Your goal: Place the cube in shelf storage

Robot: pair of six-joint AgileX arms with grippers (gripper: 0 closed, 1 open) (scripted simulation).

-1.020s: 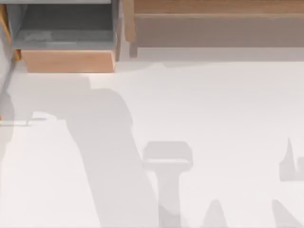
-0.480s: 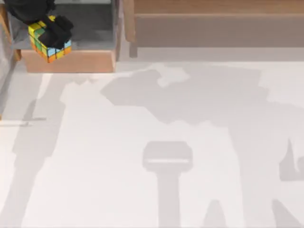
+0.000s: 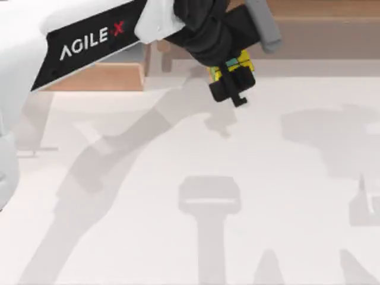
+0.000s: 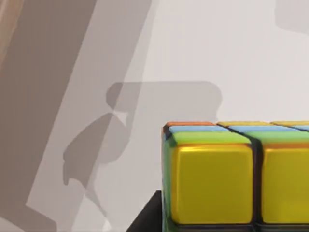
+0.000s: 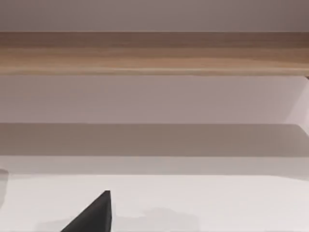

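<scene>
White table lies bare beneath left gripper clamping cube near shelf storage's front edge.

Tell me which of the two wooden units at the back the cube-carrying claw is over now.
The long brown shelf at the right: the left claw holds the cube at its front edge, past the pale-fronted box.

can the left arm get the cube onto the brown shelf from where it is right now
Probably yes. The left end effector holds the cube at the front edge of the shelf storage, and nothing stands between them.
</scene>
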